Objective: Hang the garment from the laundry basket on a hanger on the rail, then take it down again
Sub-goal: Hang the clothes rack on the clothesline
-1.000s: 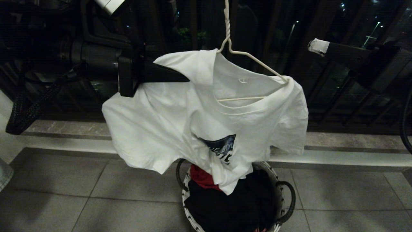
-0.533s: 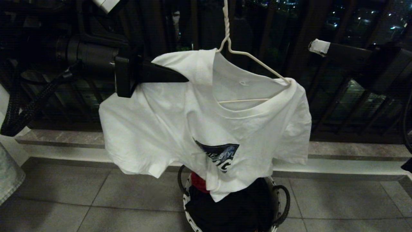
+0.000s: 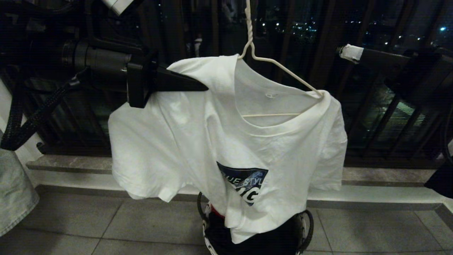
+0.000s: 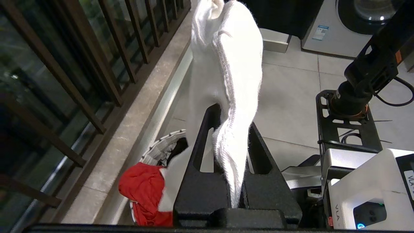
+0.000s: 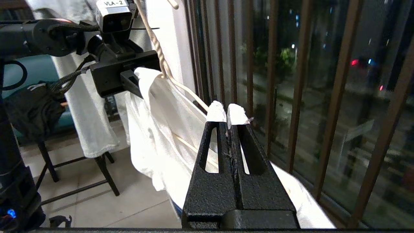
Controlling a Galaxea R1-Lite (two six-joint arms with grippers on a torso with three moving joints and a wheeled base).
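The garment (image 3: 198,141), a white T-shirt with a blue-and-black chest print, hangs partly on the white wire hanger (image 3: 279,67). Its right shoulder sits on the wire. The other shoulder is pulled off sideways by my left gripper (image 3: 204,87), which is shut on the fabric edge (image 4: 239,81) between its jaws (image 4: 233,118). My right gripper (image 3: 348,52) hovers shut and empty just right of the hanger (image 5: 181,87), its taped tips (image 5: 226,113) together. The laundry basket (image 3: 308,226) stands on the floor below the shirt hem. The rail is out of view.
A red cloth (image 4: 142,184) and dark clothes lie in the basket (image 4: 161,150). Dark balcony railing bars (image 3: 375,117) and a stone ledge (image 3: 382,173) run behind. Pale jeans (image 3: 14,191) hang at the far left. A washing machine (image 4: 355,26) stands behind.
The whole background, ledge and basket have slid down in the head view, so the camera has moved. Both grippers and the hanger keep their places in the picture. The shirt hangs slightly lower.
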